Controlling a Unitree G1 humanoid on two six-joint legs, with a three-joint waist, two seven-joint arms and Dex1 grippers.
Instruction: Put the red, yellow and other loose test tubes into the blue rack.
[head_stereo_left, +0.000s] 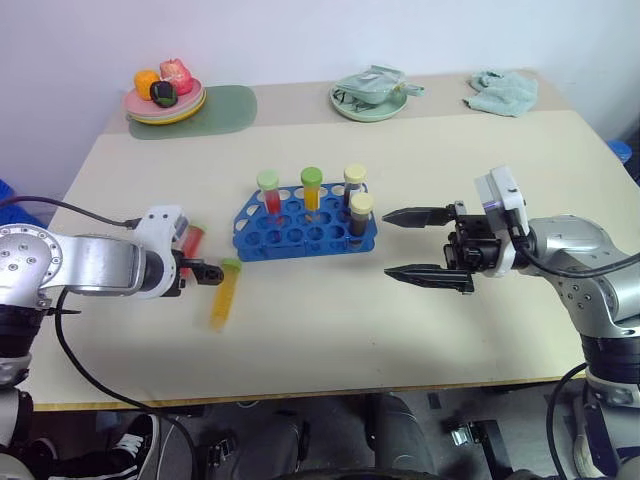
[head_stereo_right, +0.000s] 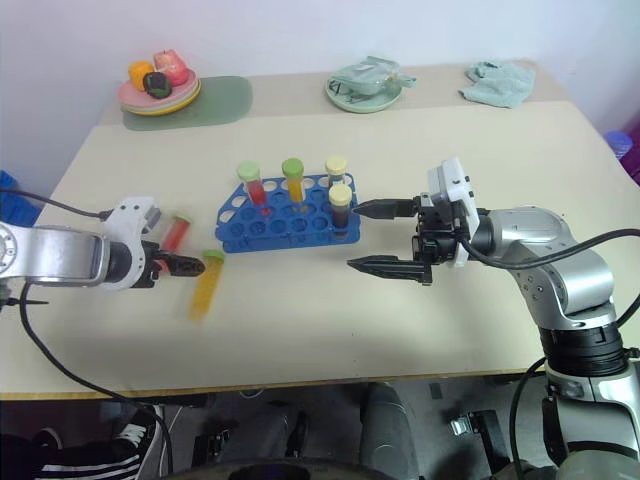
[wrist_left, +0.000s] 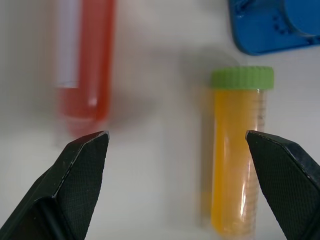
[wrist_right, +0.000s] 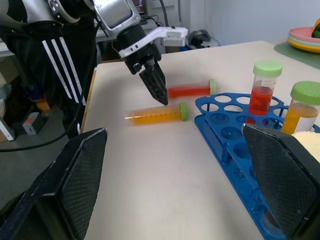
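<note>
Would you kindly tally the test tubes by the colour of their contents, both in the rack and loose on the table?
Red tubes: 2 (racked, loose)
Yellow tubes: 2 (racked, loose)
Dark tubes: 2 (rear, front)
Total: 6

Bright blue rack (head_stereo_left: 300, 232); green-capped yellow tube (head_stereo_left: 225, 293); red tube (head_stereo_left: 192, 243); black claws.

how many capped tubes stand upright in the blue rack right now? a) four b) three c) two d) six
a: four tubes stand in the blue rack, a red tube, a yellow tube and two dark tubes, while two more tubes lie loose on the table.
</note>
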